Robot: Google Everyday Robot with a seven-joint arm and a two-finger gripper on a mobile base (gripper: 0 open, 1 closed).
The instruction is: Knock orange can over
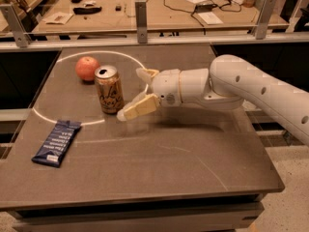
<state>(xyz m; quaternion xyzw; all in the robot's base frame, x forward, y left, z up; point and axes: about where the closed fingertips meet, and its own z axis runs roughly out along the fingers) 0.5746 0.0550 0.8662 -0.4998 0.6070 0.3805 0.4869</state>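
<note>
Standing upright on the dark desk (169,178), the orange can (109,90) has its long axis vertical and its silver top open to the camera view. It sits inside the white ring (58,121) marked on the surface, just in front of a round reddish fruit (87,67) and slightly to that fruit's right.

The gripper (130,94) hangs low at the can's right-hand side as seen in this view, on the end of a smooth white arm (256,88) that comes in from the right. Its jaws are apart, one pale finger raised near the can's upper half, the other angled down toward its base. That lower tip lies just beside the can; whether it touches cannot be told.

The can lies directly leftward of the jaws, so a sideways push high on its wall would probably tip it. Thin, hard metal on a smooth desk may slide rather than topple if struck low.

A flat blue wrapped snack bar (57,142) lies well apart at front left.
</note>
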